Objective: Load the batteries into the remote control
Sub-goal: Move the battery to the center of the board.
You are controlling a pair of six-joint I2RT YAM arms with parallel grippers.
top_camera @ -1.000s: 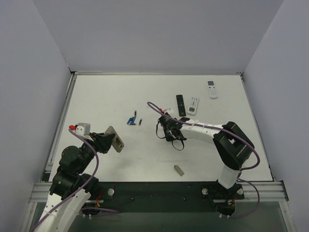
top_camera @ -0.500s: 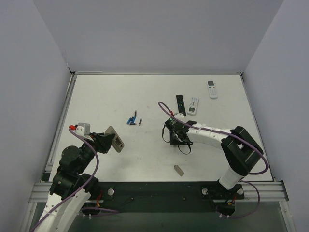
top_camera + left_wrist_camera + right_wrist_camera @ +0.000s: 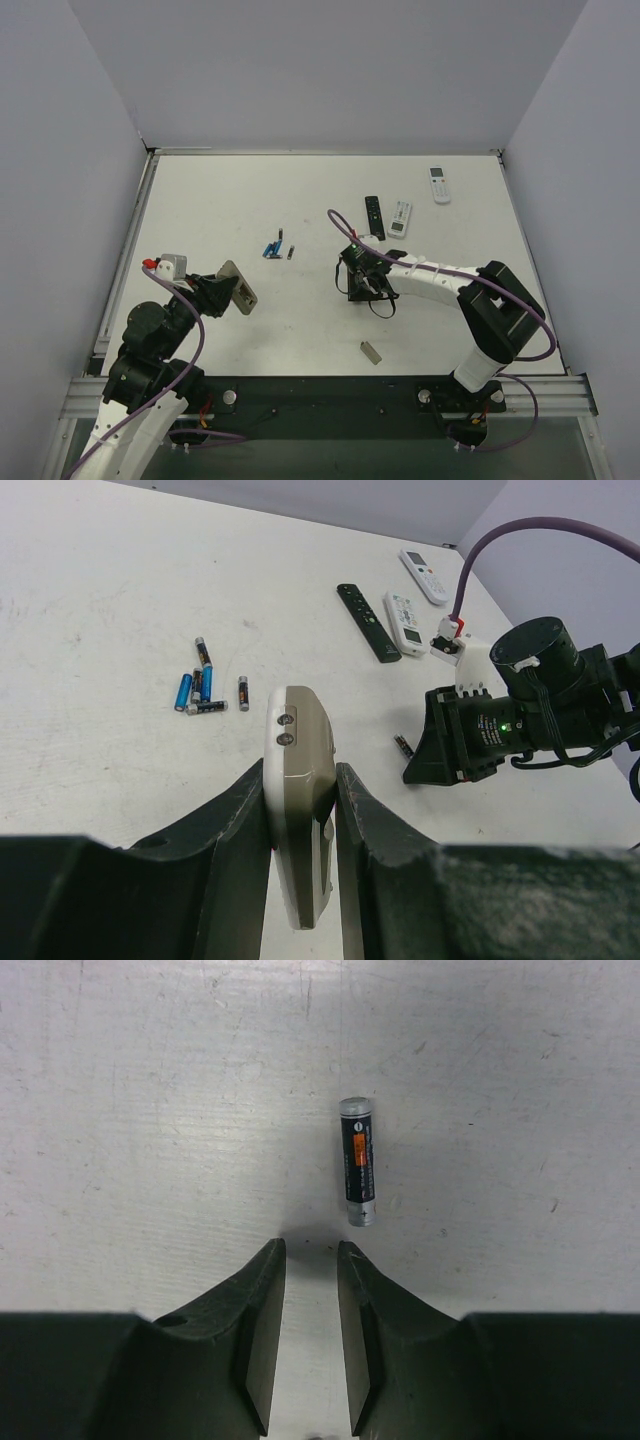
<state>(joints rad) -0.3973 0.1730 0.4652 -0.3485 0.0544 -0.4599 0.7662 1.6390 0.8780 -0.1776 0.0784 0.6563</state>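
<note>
My left gripper (image 3: 300,772) is shut on the remote control (image 3: 303,780), gripping its front and back faces, with the grey-tan back and two screws showing. From above, the remote control (image 3: 238,288) sits tilted at the left gripper (image 3: 222,292). Several batteries (image 3: 197,688), blue and dark, lie in a loose cluster on the table; the top view shows this cluster of batteries (image 3: 273,248) left of centre. One dark battery (image 3: 357,1160) lies just beyond the right finger of my right gripper (image 3: 308,1252), which is open and holds nothing. The right gripper (image 3: 360,284) hovers low at mid-table.
A slim black remote (image 3: 374,216) and a white remote (image 3: 400,217) lie behind the right arm, and another white remote (image 3: 438,184) lies at the far right. A small grey piece (image 3: 371,352) rests near the front edge. Walls close in the table on three sides.
The right arm has shifted right and toward the near edge, and its jaws have parted a little. The left arm and the remote have not moved.
</note>
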